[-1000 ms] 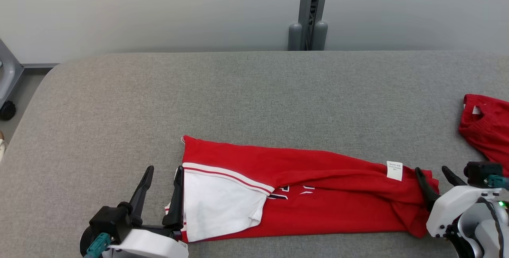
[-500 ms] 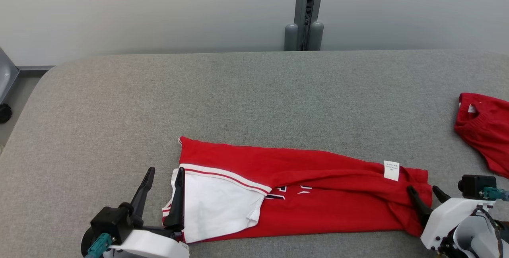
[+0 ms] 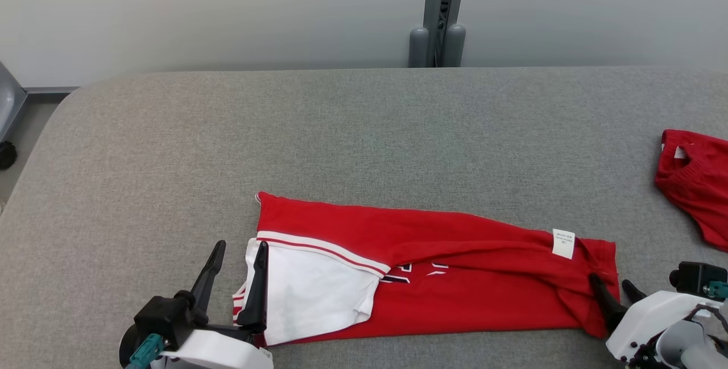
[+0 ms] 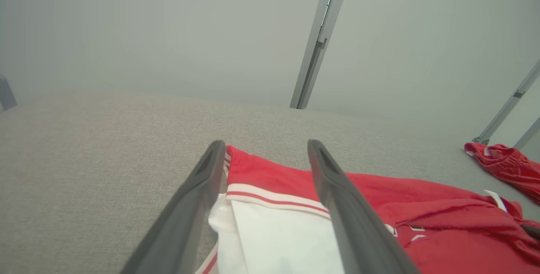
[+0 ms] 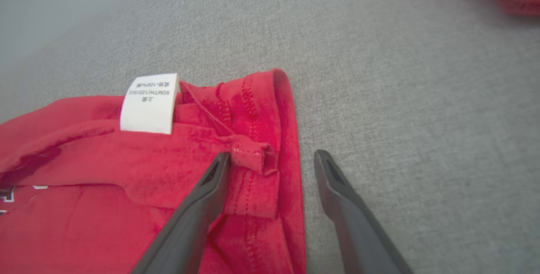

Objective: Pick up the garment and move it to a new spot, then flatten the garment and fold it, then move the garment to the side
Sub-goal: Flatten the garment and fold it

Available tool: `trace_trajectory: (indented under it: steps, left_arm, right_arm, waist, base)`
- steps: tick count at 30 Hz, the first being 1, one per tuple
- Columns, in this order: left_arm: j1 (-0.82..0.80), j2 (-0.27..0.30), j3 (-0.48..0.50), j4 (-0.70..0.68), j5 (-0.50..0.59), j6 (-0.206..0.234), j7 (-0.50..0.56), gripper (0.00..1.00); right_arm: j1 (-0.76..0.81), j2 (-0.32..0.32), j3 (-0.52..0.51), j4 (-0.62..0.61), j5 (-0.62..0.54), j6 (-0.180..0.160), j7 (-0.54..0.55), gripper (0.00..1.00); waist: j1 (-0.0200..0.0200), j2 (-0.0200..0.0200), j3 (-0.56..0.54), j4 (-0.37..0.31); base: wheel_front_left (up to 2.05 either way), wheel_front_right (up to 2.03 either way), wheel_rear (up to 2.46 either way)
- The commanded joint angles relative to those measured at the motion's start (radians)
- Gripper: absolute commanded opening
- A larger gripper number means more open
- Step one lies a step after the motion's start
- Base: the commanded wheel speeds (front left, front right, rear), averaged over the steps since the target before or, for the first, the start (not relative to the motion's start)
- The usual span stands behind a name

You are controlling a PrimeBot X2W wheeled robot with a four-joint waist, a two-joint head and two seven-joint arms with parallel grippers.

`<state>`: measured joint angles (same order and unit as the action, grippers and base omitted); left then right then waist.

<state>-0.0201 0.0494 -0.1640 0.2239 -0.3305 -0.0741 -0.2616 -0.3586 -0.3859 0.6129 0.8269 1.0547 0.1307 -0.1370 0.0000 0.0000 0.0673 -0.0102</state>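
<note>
Nearest, the left pincer stands open at the left end of the red shirt. One finger is over the shirt's white panel, the other over bare counter just beside it. The right pincer is open too, astride the shirt's right hem and gripping nothing. The shirt lies as a long strip on the counter's near part, with a white label by its right end. Well beyond that end lies another red garment. Far behind the shirt rises a grey post.
</note>
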Motion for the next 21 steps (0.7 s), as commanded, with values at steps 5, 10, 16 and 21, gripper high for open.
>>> trace_trajectory:
  steps: [5, 10, 16, 21]
  left_arm:
    - [-0.018, 0.004, -0.007, -0.001, 0.01, -0.006, -0.004, 1.0]
    - [-0.029, 0.004, -0.013, -0.002, 0.013, -0.008, -0.004, 1.0]
    - [-0.037, 0.004, -0.015, -0.001, 0.016, -0.01, -0.004, 1.0]
    - [-0.048, 0.004, -0.018, -0.002, 0.02, -0.012, -0.004, 1.0]
  right_arm:
    - [0.026, -0.007, 0.027, -0.026, 0.078, 0.0, 0.0, 1.0]
    - [0.03, -0.012, 0.055, -0.044, 0.141, 0.0, -0.007, 1.0]
    - [0.016, -0.011, 0.089, -0.055, 0.206, 0.0, -0.02, 1.0]
    - [0.002, 0.002, 0.125, -0.07, 0.247, 0.001, -0.02, 1.0]
  waist:
    - [0.0, 0.0, 0.012, 0.003]
    - [0.0, 0.0, 0.026, 0.007]
    - [0.0, 0.0, 0.045, 0.013]
    - [0.0, 0.0, 0.059, 0.021]
  base:
    - [0.0, 0.0, 0.0]
    - [0.0, 0.0, 0.0]
    - [0.0, 0.0, 0.0]
    - [0.0, 0.0, 0.0]
